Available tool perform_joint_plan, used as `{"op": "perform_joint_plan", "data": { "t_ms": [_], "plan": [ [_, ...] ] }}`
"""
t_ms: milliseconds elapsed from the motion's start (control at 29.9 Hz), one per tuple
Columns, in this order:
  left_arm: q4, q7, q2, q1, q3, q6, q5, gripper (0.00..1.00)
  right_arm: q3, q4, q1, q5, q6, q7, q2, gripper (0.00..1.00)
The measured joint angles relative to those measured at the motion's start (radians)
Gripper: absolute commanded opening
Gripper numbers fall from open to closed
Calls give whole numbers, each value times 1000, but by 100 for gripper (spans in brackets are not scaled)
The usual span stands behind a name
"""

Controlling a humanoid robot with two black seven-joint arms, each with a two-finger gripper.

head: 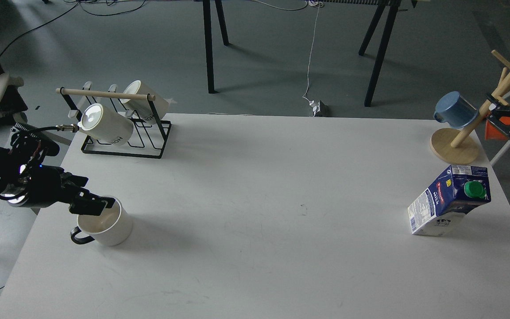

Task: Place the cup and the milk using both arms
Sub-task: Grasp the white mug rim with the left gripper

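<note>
The cream-white cup (112, 230) with a black loop handle stands upright on the white table (255, 248) near its left edge. My left gripper (94, 205) comes in from the left and sits on the cup's back-left rim. One finger is inside the rim and one outside, open around the wall. The blue and white milk carton (447, 201) with a green cap stands at the far right of the table, apart from any gripper. My right arm is at the back right.
A black wire rack (124, 146) with a wooden bar holds two lettered white mugs at the back left. A wooden mug tree (456, 148) with a blue cup (454, 110) stands at the back right, with my right gripper beside it.
</note>
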Motion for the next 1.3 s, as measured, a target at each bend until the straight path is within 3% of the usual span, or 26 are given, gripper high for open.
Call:
{"op": "perform_joint_plan", "data": {
  "t_ms": [803, 936, 1003, 1104, 1237, 1304],
  "plan": [
    [172, 0, -122, 45, 4, 0, 3, 95, 3, 0, -20, 0, 0, 0, -2, 99],
    [187, 0, -122, 64, 4, 0, 8, 81, 3, 1, -26, 0, 0, 0, -2, 99],
    [198, 0, -123, 69, 4, 0, 9, 67, 3, 3, -29, 0, 0, 0, -2, 99],
    [212, 0, -124, 78, 4, 0, 10, 39, 3, 4, -36, 0, 0, 0, -2, 99],
    [215, 0, -124, 82, 5, 0, 20, 30, 3, 5, -46, 0, 0, 0, -2, 99],
    [215, 0, -124, 82, 5, 2, 27, 14, 3, 5, -50, 0, 0, 0, -2, 99]
  ]
}}
